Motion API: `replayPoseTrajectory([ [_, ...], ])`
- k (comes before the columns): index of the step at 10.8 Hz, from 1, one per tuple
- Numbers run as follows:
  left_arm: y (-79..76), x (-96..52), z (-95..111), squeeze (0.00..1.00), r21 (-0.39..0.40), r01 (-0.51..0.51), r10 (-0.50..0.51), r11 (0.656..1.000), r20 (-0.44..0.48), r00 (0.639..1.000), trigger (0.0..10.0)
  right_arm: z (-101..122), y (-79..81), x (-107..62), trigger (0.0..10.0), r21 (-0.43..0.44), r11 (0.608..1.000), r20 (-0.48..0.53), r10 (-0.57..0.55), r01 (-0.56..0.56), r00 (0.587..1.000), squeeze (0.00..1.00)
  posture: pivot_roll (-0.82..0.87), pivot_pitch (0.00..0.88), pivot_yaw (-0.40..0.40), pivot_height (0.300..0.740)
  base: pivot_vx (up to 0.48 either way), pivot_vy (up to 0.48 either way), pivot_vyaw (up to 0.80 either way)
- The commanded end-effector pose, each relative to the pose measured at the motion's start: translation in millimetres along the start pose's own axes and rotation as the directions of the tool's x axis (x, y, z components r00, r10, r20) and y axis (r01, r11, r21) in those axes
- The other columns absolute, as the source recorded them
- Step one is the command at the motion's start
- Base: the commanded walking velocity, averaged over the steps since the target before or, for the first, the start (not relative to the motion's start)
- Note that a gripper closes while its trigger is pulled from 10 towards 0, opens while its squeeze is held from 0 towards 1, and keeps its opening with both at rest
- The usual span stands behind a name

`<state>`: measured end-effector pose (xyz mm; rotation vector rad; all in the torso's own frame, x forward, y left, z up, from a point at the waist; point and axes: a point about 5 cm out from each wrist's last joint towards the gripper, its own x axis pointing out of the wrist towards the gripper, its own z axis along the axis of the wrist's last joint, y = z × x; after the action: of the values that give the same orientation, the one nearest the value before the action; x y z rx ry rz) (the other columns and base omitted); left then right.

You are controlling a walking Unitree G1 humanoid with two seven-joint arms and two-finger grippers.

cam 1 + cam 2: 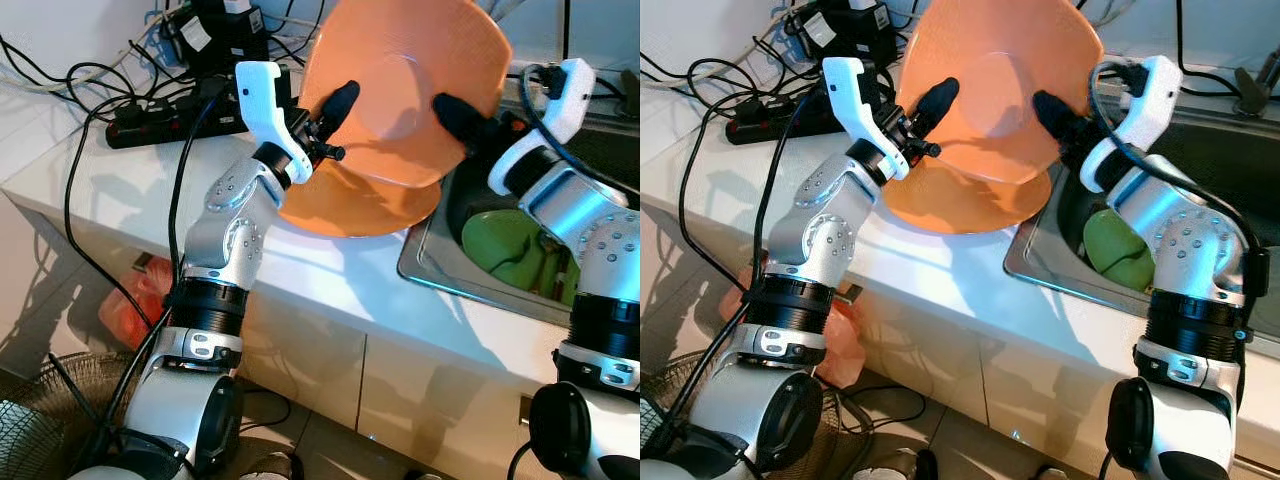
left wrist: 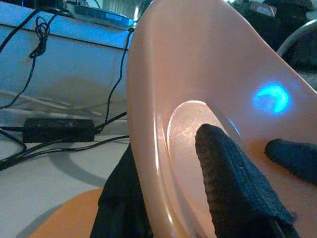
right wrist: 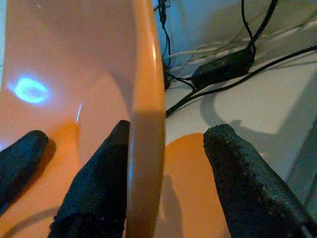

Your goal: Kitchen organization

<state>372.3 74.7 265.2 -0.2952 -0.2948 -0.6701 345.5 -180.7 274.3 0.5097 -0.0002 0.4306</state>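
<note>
Orange plate (image 1: 405, 85) held tilted above the white bench (image 1: 150, 170), at 12 o'clock in the head views, face turned toward the camera. Left gripper (image 1: 322, 120) clamped on the plate's rim at 9 o'clock: one finger (image 2: 233, 183) across the inner face, the other behind. Right gripper (image 1: 470, 125) at the rim's 3 o'clock, jaws straddling the edge, one finger (image 3: 96, 183) against the face, the other (image 3: 247, 183) standing clear of the back; grip not certain. Second orange plate (image 1: 350, 210) lying flat on the bench just beneath, beside the sink (image 1: 430, 270). Green dish (image 1: 505, 245) in the sink, at 3 o'clock. Power strip (image 1: 160, 125) and black cables (image 1: 80, 75) on the bench at 10 o'clock.
</note>
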Motion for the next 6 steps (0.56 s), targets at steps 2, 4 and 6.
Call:
replayPoseTrajectory([
  [2,4.0,1.5,8.9,0.00,0.048,-0.005,0.004,0.999,0.027,1.000,10.0,-2.2,-1.2,-1.8,0.0,0.024,1.000,-0.021,0.001,0.000,1.000,0.00,0.07,0.093,0.114,0.740,0.000,0.000,0.00],
  [4,9.4,0.4,11.6,0.00,0.067,-0.017,0.016,0.998,0.026,1.000,10.0,-7.0,-3.7,-3.0,0.0,0.050,0.999,-0.052,-0.004,0.006,0.999,0.00,0.07,0.095,0.116,0.740,0.000,0.000,0.00],
  [6,7.0,0.6,9.5,0.00,0.072,-0.004,0.003,0.997,0.019,1.000,10.0,-10.7,-4.6,-3.5,0.0,0.067,0.998,-0.069,-0.006,0.011,0.998,0.00,0.07,0.096,0.117,0.740,0.000,0.000,0.00],
])
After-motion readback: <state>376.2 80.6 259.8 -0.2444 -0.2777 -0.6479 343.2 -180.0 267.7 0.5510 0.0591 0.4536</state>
